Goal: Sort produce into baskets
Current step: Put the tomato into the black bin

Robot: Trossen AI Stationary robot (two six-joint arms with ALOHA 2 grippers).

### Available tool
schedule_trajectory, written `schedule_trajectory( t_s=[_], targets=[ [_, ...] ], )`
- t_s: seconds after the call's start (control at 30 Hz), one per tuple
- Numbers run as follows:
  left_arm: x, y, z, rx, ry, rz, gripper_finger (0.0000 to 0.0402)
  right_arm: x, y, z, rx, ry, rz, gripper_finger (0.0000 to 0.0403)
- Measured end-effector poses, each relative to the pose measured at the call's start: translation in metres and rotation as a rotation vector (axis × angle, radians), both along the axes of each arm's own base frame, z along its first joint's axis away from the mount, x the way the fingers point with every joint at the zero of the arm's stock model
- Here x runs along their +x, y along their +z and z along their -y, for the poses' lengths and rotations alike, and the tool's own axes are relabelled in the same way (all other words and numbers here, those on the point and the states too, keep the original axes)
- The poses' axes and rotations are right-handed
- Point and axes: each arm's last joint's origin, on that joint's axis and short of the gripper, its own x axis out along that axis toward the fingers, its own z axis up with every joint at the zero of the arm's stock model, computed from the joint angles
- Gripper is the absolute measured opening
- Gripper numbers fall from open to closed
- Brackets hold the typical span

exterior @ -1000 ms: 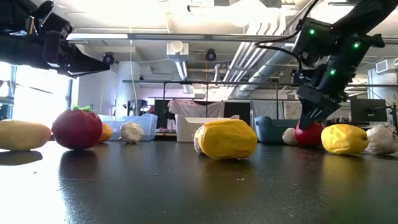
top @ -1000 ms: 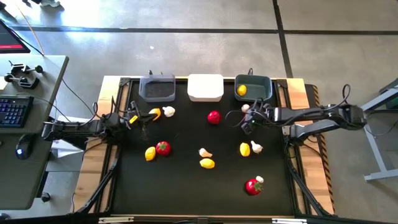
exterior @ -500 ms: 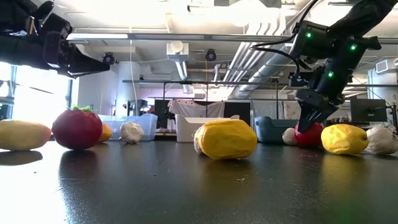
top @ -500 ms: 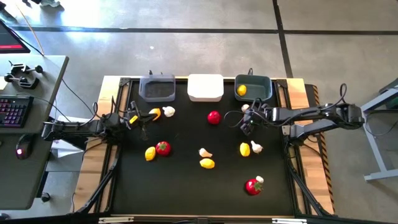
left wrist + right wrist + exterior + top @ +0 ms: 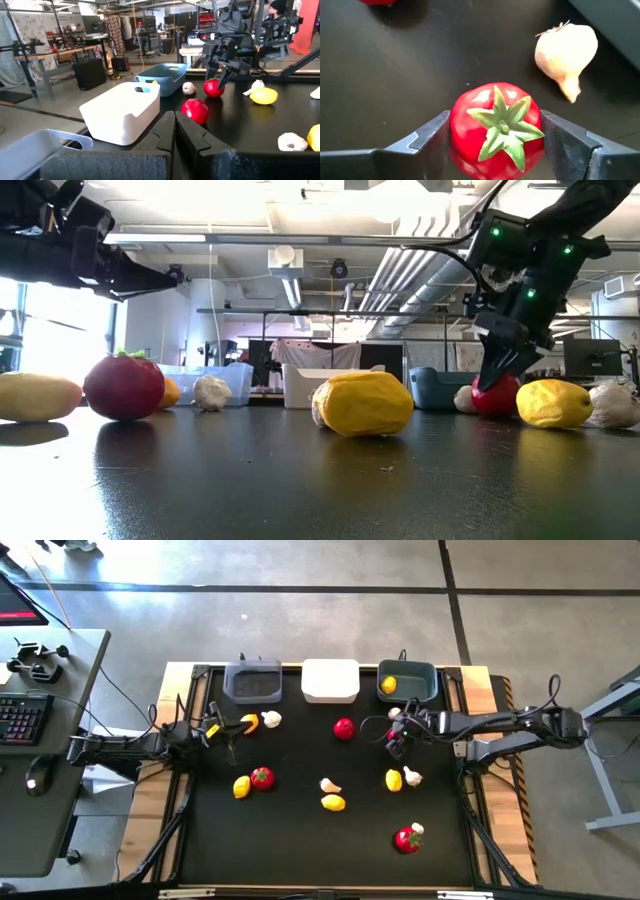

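Matte black table (image 5: 300,840) is seen from above, the right gripper (image 5: 396,738) lowered near the teal basket (image 5: 407,682). Level view: glossy round tomato (image 5: 496,397) is flanked by its fingers. Left wrist: left gripper (image 5: 175,131) fingers are pressed together. Right wrist: smooth tomato, leafy top, is pinched between both pads beside a knobbly garlic (image 5: 566,50).

The table (image 5: 300,840) surface is black with pale wood edges; at its twelve o'clock edge stand a grey basket (image 5: 252,681), a white basket (image 5: 330,680) and a dark teal-green basket (image 5: 415,685) holding a yellow lemon (image 5: 388,685). The tomato (image 5: 496,131) between the dark fingers (image 5: 427,142) is glossy red with a green star-shaped top; the garlic bulb (image 5: 566,51) beside it is whitish-cream
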Motion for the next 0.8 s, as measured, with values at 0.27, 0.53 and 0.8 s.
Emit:
schedule_trajectory(
  t_s=[0.27, 0.53, 0.8],
  targets=[
    [0.0001, -0.0003, 0.0, -0.024, -0.001, 0.007, 0.0, -0.0022, -0.0008, 0.0062, 0.036, -0.023, 0.0, 0.0303],
    [0.0025, -0.0035, 0.0, -0.04, -0.001, -0.025, 0.0, -0.0029, -0.0012, 0.0085, 0.044, 0.028, -0.014, 0.0309],
    [0.0049, -0.0068, -0.0001, -0.062, 0.0, -0.054, 0.0, -0.003, -0.0016, 0.0082, 0.034, 0.094, -0.032, 0.0309]
  ],
)
